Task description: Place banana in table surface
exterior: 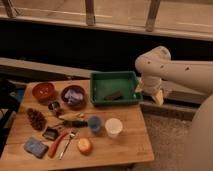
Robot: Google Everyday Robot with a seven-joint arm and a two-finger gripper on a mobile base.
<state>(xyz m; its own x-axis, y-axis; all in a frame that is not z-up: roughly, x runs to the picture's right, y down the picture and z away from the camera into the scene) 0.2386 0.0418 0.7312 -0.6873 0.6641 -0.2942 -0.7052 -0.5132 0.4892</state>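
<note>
1 small dark item point(114, 95) lay in the green plastic tray point(103, 84); the robot's gripper point(151, 93) hung at the tray's 3 o'clock, open and empty.

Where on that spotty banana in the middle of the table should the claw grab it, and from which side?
Probably its middle, from straight above, pinching across its narrow width: the banana lies flat, lengthwise left to right, with a blue cup at its right end. The claw hangs right of the green tray.
</note>
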